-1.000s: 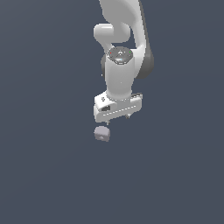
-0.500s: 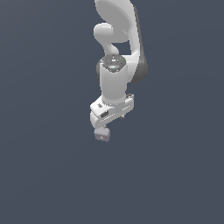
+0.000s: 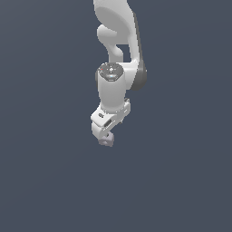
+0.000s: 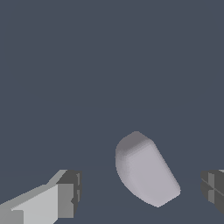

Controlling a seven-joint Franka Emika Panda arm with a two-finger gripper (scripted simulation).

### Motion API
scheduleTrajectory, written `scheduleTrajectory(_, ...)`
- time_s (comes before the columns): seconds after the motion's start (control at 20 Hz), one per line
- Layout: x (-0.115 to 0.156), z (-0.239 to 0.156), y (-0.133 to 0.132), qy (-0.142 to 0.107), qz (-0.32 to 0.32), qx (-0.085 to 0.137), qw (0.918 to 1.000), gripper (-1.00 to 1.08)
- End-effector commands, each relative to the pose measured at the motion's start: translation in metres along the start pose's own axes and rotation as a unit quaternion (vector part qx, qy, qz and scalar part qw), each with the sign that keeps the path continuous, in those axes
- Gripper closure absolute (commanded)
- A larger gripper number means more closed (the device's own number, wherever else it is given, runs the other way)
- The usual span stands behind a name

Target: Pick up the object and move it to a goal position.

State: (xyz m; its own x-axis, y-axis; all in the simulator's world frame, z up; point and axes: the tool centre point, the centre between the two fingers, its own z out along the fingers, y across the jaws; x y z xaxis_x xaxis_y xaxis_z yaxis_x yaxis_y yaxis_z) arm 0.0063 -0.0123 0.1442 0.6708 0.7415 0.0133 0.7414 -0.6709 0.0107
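Pale grey-lilac object [image 4: 144, 173], rounded corners, apparently untouched between tool [image 4: 140, 192] fingers

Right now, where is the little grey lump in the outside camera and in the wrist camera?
Exterior view: the lump shows just below the gripper, a little below the picture's middle, partly hidden by it.
Wrist view: the lump sits in the gap between the two fingertips, touching neither, nearer the right one.
Shared landmark: the gripper's fingers, which flank the lump in both views.
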Motion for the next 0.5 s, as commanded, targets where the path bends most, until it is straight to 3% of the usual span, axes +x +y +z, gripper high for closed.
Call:
scheduleTrajectory(0.0,-0.004,0.005,0.003,-0.001,-0.032,0.0,0.9995,-0.92)
scheduleTrajectory(0.45,-0.018,0.021,0.012,-0.004,-0.142,0.003,0.9898,-0.92)
